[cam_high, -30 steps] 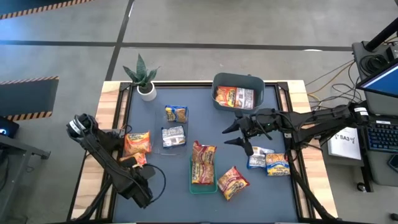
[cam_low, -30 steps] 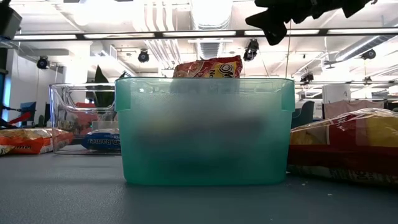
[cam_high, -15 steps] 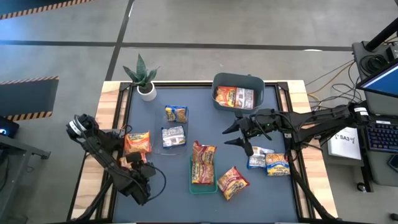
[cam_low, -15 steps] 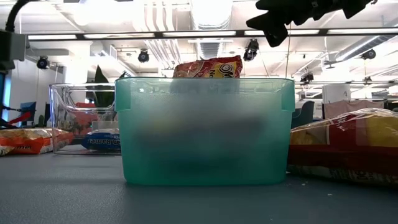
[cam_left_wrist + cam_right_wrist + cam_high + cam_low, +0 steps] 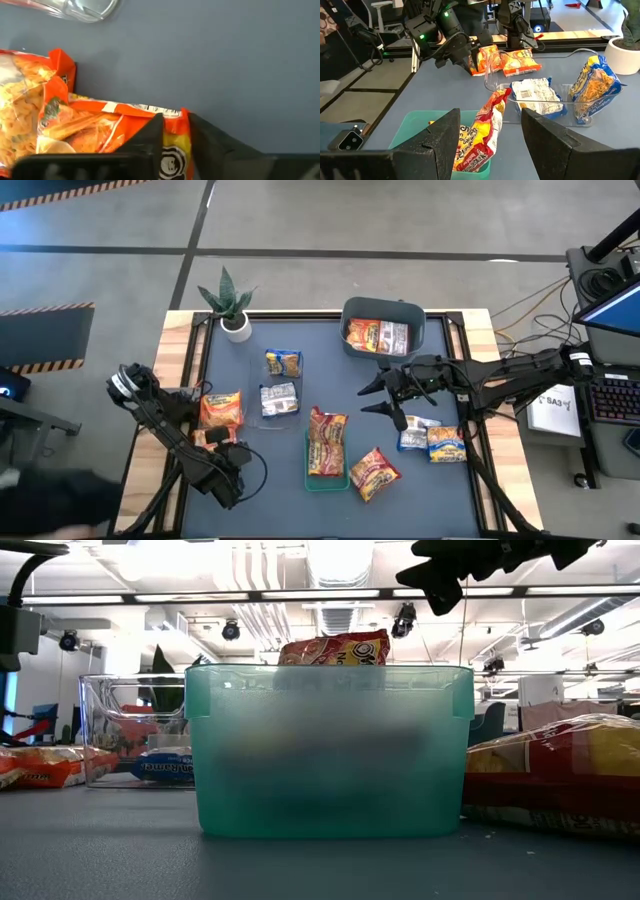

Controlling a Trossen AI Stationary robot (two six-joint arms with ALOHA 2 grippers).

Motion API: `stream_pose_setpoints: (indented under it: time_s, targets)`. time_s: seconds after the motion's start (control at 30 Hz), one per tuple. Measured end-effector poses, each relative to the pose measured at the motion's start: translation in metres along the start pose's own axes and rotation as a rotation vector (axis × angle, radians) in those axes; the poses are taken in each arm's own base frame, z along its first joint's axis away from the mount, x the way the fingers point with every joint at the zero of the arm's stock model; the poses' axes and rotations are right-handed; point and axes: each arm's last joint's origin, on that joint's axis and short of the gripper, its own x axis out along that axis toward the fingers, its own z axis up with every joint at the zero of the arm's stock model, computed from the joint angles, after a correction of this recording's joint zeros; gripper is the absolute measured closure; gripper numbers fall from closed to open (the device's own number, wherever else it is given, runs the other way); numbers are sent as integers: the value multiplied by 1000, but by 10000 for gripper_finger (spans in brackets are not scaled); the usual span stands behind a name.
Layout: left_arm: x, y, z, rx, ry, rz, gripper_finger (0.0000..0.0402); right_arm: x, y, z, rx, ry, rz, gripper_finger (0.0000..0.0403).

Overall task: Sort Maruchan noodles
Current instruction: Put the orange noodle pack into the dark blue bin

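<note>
Slate-blue tabletop [image 5: 440, 500] with pale wood edges, translucent teal bin [image 5: 330, 750], grey-blue bin [image 5: 384, 311], clear container [image 5: 258, 385], orange-and-yellow noodle packets [image 5: 221, 409], blue-and-yellow noodle packet [image 5: 283, 363], silver-grey noodle packet [image 5: 279, 400], green plant [image 5: 228, 295] in white pot [image 5: 237, 329]

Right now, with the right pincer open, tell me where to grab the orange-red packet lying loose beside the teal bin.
Take the orange-red and yellow flat plastic noodle packet by its short end facing the right pincer, dropping straight down. It lies flat and askew beside the teal plastic bin, so likely only that thin edge fits between the fingers.
</note>
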Motion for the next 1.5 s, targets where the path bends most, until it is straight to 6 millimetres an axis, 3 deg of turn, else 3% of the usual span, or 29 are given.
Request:
stream_pose_setpoints:
  time_s: [0.07, 0.13, 0.3, 0.53, 0.77, 0.93, 1.17, 1.5]
  targets:
    - [-1, -1, 0, -8, 11, -8, 377, 0, 0, 0, 0, 0, 0, 204]
    - [-2, -2, 1, -28, 15, -16, 392, 0, 0, 0, 0, 0, 0, 204]
    - [-19, -13, 11, -56, -31, -89, 400, 0, 0, 0, 3, 0, 0, 204]
    - [-60, -29, 32, -104, -165, -191, 401, 0, 0, 0, 3, 0, 0, 204]
    - [-95, -28, 48, -131, -342, -144, 401, 0, 0, 0, 12, 0, 0, 204]
    - [-106, -23, 51, -126, -389, -97, 402, 6, -1, -1, 43, -8, 1, 204]
    - [-104, -21, 51, -118, -411, -63, 402, 39, 2, -6, -25, -6, 32, 204]
    - [-100, -20, 48, -101, -407, -44, 401, 109, 0, 26, -139, 75, 124, 204]
